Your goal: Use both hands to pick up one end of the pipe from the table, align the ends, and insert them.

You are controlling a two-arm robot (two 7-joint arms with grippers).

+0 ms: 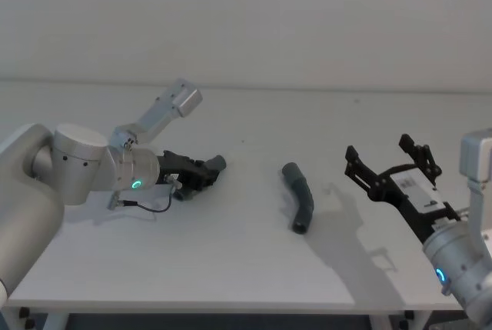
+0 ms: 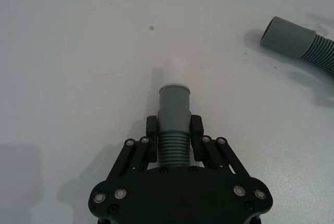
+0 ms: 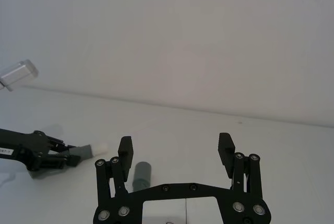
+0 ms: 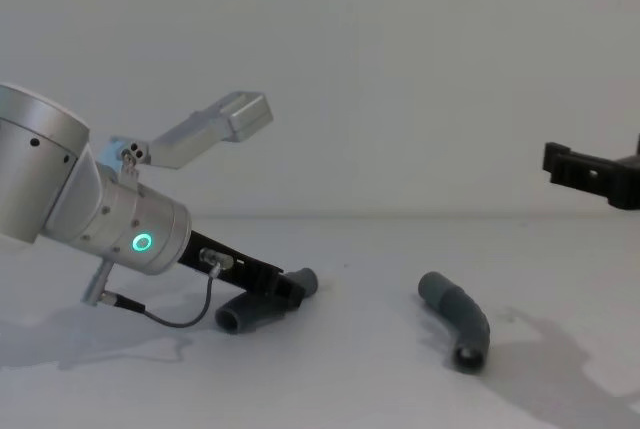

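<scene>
One pipe piece (image 2: 175,104) in left gripper (image 2: 174,129); right gripper (image 3: 175,150) with jaws spread

The table (image 1: 231,268) was smooth, matt white, the left pipe (image 2: 174,151) and right pipe (image 1: 298,203) looked like matt grey plastic, ribbed with smooth cuffs (image 2: 174,106), the left gripper (image 2: 174,125) and right gripper (image 3: 175,143) were matt black with shiny metal screws (image 2: 120,193), and the left arm (image 1: 77,162) had a satin silver metal finish.
</scene>
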